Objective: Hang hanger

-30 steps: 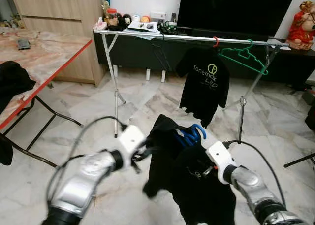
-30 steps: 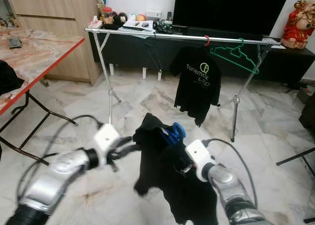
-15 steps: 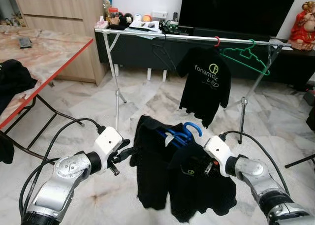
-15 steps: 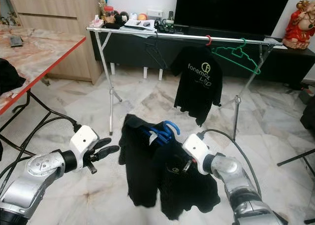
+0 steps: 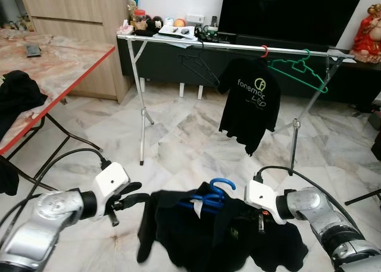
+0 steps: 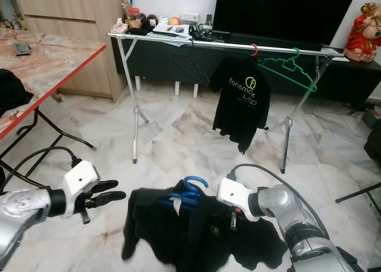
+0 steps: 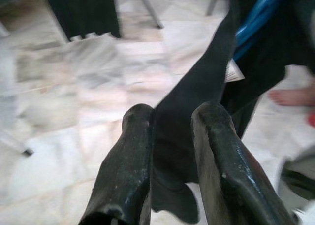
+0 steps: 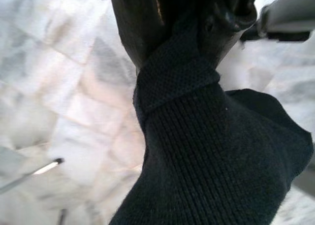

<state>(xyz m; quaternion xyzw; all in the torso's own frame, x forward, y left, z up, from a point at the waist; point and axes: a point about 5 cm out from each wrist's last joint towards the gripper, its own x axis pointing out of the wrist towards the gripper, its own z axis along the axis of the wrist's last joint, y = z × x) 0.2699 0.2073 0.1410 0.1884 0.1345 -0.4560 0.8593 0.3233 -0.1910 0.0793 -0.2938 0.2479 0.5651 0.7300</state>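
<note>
A black shirt (image 5: 196, 242) on a blue hanger (image 5: 211, 191) hangs low over the marble floor, bunched up. My right gripper (image 5: 260, 220) is shut on its fabric; the right wrist view shows the black knit pinched between the fingers (image 8: 147, 33). My left gripper (image 5: 138, 193) is open, a little to the left of the shirt and apart from it; the left wrist view looks past both fingers (image 7: 133, 156) at the shirt's edge. Beyond stands the silver clothes rack (image 5: 238, 44) with a black printed t-shirt (image 5: 249, 102), a green hanger (image 5: 300, 69) and a black hanger (image 5: 199, 66).
A red-edged table (image 5: 53, 63) with dark clothing (image 5: 18, 96) stands at the left. The rack's legs (image 5: 141, 135) straddle the floor ahead. A dark TV console (image 5: 172, 61) runs behind the rack. A person's bare foot (image 7: 290, 94) is near the shirt. A stand leg (image 5: 363, 194) lies at the right.
The left gripper has drawn back to the left. The right gripper has shifted, and the shirt with the blue hanger now hangs lower and more bunched.
</note>
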